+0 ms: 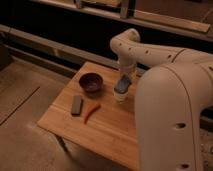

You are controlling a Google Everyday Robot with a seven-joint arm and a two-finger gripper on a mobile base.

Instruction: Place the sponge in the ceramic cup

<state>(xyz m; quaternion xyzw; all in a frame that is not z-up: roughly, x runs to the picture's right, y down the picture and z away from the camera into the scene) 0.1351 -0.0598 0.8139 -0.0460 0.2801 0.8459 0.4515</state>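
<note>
The blue sponge (122,84) hangs tilted right over the mouth of the small white ceramic cup (120,97), its lower end at the cup's rim. My gripper (124,79) comes straight down from the white arm and is shut on the sponge's upper part. The cup stands on the wooden table (110,130) near its far right side, just right of the bowl. How far the sponge reaches inside the cup is hidden.
A wide dark brown bowl (91,82) sits left of the cup. A dark grey block (76,105) and an orange-red curved item (90,112) lie in front of the bowl. My white body (175,115) fills the right side, and a dark ledge runs behind the table.
</note>
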